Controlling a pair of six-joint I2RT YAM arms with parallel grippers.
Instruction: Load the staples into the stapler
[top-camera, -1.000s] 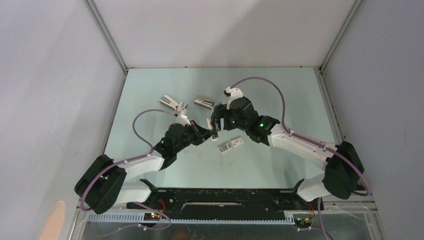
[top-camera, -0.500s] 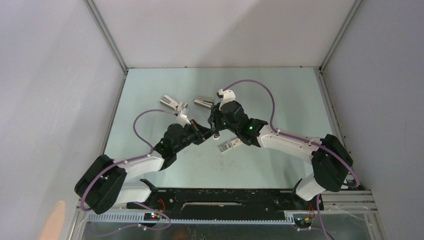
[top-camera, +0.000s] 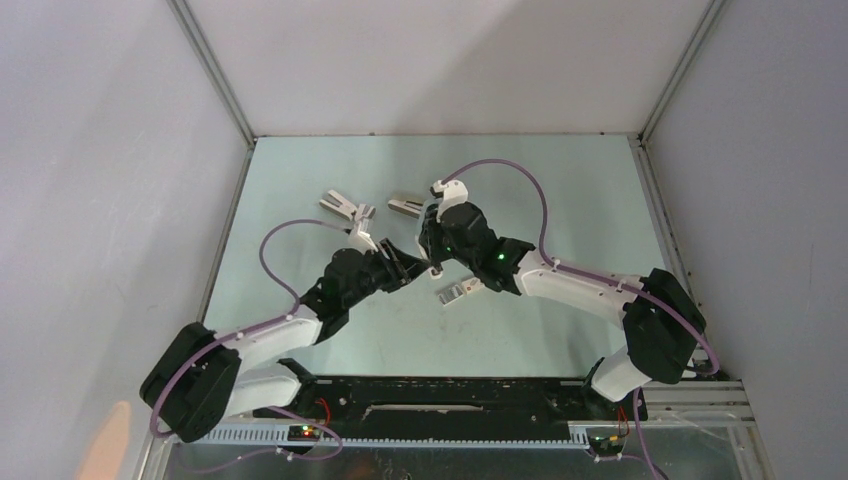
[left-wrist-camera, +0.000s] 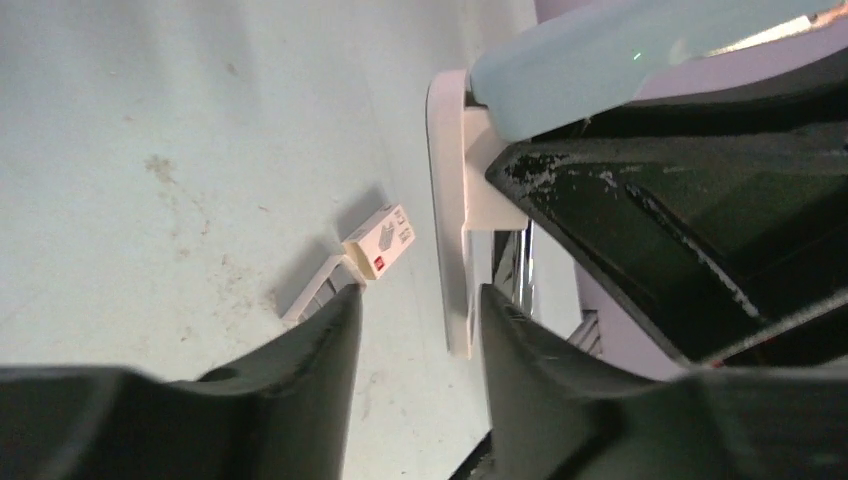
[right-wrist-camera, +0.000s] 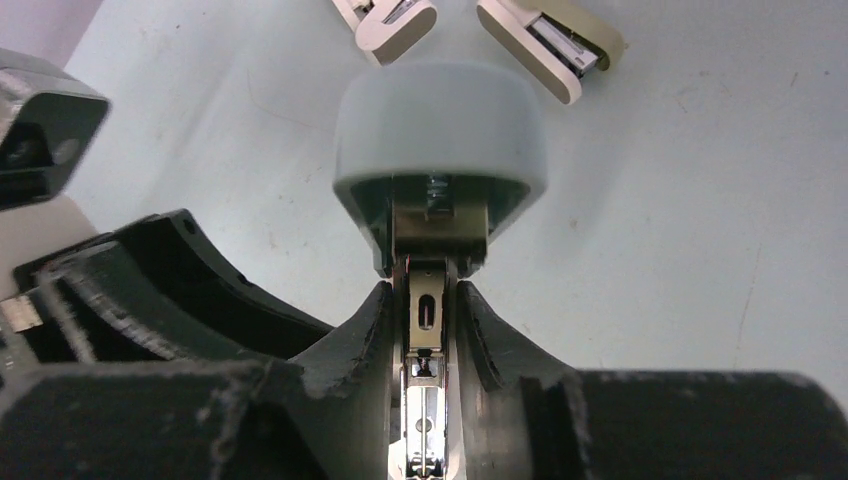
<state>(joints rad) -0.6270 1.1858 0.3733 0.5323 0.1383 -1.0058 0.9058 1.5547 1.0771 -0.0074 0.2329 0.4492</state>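
**Stapler** (right-wrist-camera: 440, 130) — slim, with a pale bluish plastic shell rounded at the end and a silvery slotted metal rail inside. It is held off the tabletop (top-camera: 560, 190) over the middle. The right gripper (right-wrist-camera: 428, 300) is clamped on the metal rail, one black finger on each side.

**Left gripper** (left-wrist-camera: 415, 310) — jaws parted, holding nothing. A flat white edge of the stapler reaches down into the gap. Whether either finger touches it cannot be told.

**Staple box** (left-wrist-camera: 382, 240) — small white card carton with red print, its grey tray (left-wrist-camera: 315, 295) slid partly out. It lies flat near the middle of the tabletop, on the near side of both grippers and apart from them.

**Spare staplers** — one white (right-wrist-camera: 385, 20) and one beige (right-wrist-camera: 550, 45), both long and slim with metal showing between two arms, toward the far edge of the tabletop.

**Risks**
- The grip is on narrow smooth metal, so the stapler could twist or slide if the left fingers push it sideways.
- The two grippers work very close together and their fingers could collide.
- The light carton could skid or tip when grasped, and its open tray could spill staples.
- The thin staple strip may break if pinched hard.
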